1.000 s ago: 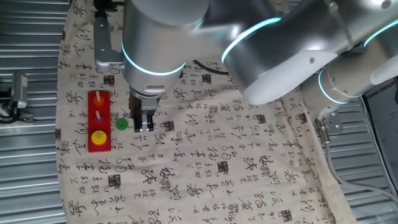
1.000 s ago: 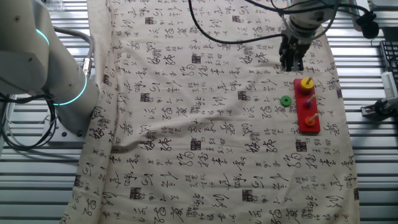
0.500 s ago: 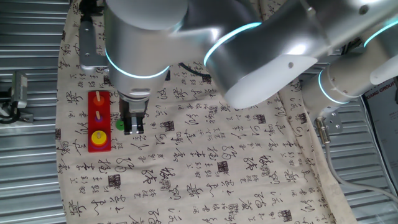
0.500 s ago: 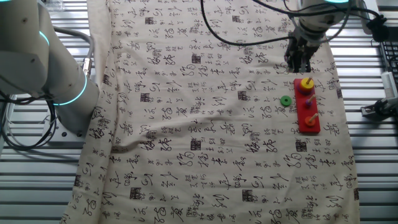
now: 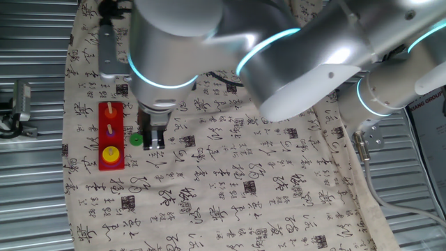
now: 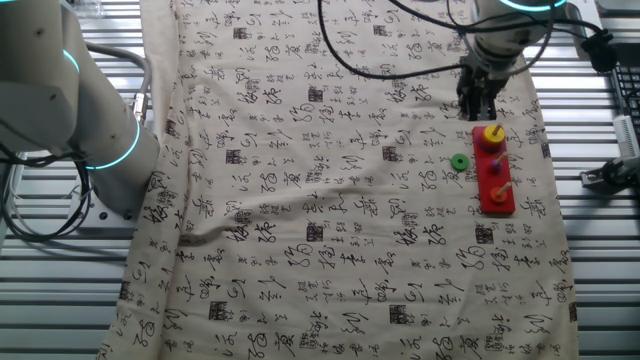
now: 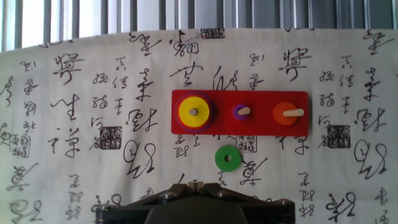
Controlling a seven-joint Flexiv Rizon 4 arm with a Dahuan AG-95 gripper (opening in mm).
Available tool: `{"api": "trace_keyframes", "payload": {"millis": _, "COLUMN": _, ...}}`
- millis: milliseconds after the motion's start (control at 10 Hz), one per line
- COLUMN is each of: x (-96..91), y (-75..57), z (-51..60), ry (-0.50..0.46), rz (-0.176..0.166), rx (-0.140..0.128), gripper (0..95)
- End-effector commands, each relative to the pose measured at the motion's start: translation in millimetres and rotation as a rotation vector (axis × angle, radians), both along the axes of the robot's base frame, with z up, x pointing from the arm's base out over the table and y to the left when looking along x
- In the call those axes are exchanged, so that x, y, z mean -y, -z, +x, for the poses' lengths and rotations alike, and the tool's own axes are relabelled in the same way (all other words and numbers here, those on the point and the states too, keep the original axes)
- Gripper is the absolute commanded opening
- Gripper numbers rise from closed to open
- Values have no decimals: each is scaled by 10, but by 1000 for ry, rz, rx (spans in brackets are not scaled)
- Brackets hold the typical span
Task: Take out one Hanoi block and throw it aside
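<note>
I counted one red base [image 7: 239, 112] with three pegs, one yellow Hanoi block [image 7: 194, 112] seated on its end peg, two purple rings [image 7: 241, 112], one orange ring [image 7: 286, 114], and one green ring [image 7: 227, 157] loose on the cloth [image 7: 74, 137]. The gripper [image 5: 153, 139] hung pointing down from the arm, the green ring just beside its fingers and the yellow block beyond that, well apart. The fingers were pressed together.
</note>
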State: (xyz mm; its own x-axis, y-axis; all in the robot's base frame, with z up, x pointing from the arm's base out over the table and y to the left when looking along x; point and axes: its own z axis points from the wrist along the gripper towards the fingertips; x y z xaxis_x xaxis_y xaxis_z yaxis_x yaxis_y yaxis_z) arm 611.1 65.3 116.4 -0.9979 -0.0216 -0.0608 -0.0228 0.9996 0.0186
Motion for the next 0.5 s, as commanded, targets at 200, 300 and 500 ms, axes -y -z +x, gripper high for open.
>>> {"api": "trace_keyframes", "payload": {"millis": 200, "x": 11, "y": -13, "z": -28, "ry": 12, "rz": -7, "rx": 2, "gripper": 0}}
{"api": "trace_keyframes", "payload": {"millis": 300, "x": 11, "y": -13, "z": -28, "ry": 11, "rz": -6, "rx": 4, "gripper": 0}}
{"api": "trace_keyframes", "payload": {"millis": 500, "x": 11, "y": -13, "z": -28, "ry": 8, "rz": -6, "rx": 4, "gripper": 0}}
